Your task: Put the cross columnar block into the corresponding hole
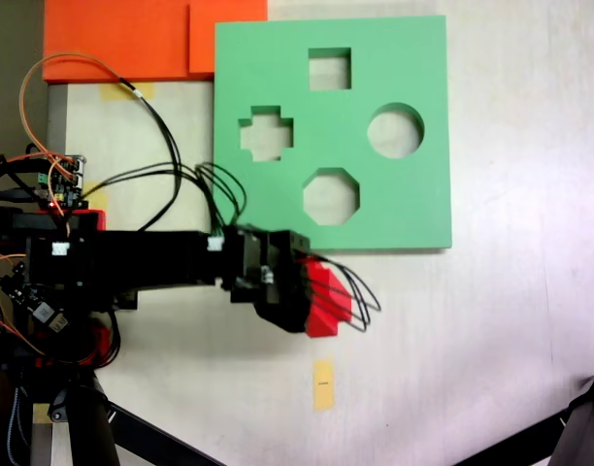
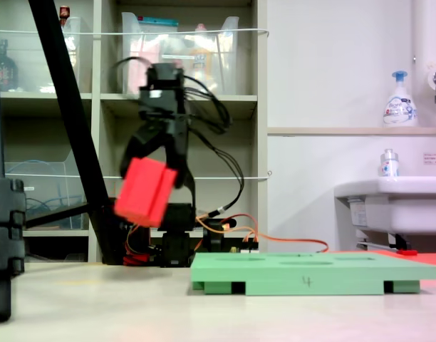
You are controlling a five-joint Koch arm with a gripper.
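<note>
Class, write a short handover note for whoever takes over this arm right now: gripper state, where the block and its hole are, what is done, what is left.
Gripper: shut on the cross columnar block, held tilted in the air, clear of the table.
Green board: flat on the table; in a fixed view the block is just off the board's near edge.
Corresponding hole: the plus-shaped cutout, empty.
Done: block picked up.
Left: carry it over the plus cutout, align it, lower it in, release.
</note>
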